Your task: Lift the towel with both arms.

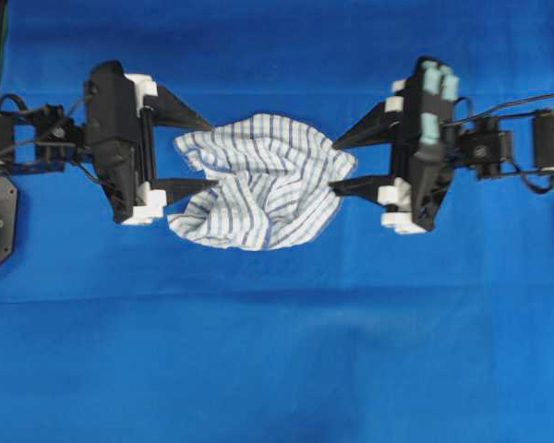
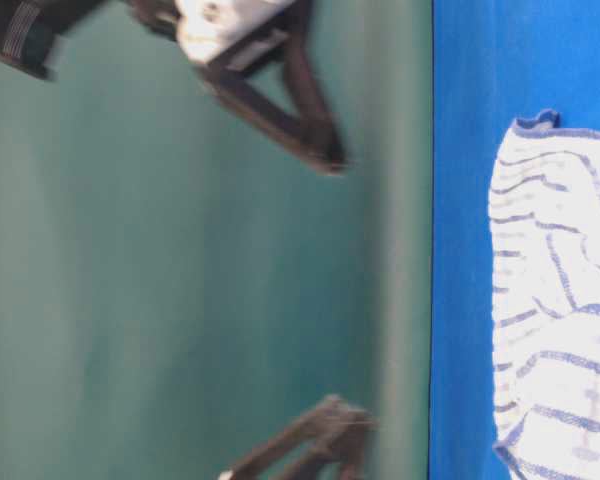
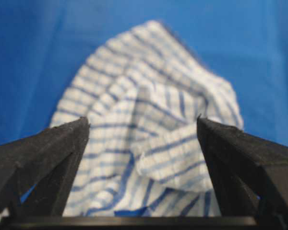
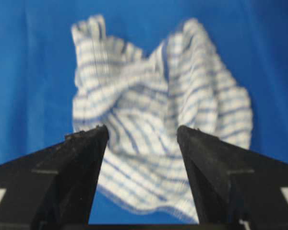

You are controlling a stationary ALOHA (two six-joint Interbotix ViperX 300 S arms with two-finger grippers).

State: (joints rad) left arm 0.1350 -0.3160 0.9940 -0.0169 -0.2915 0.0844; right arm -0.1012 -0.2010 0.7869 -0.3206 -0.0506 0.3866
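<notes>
Towel: small soft white cloth with thin blue-grey check stripes [image 1: 258, 185], crumpled in a loose heap on the counter; I see it lying between my two hands.
Counter: covered by a plain blue tablecloth [image 1: 277, 351], a faint crease running across it.
Left hand [image 1: 205, 152]: black, pointed two-finger type with white blocks; fingers spread wide, tips at the towel's left edge, gripping nothing.
Right hand [image 1: 334, 168]: same build, teal pads on its body; fingers spread wide, tips at the towel's right edge, nothing held.
</notes>
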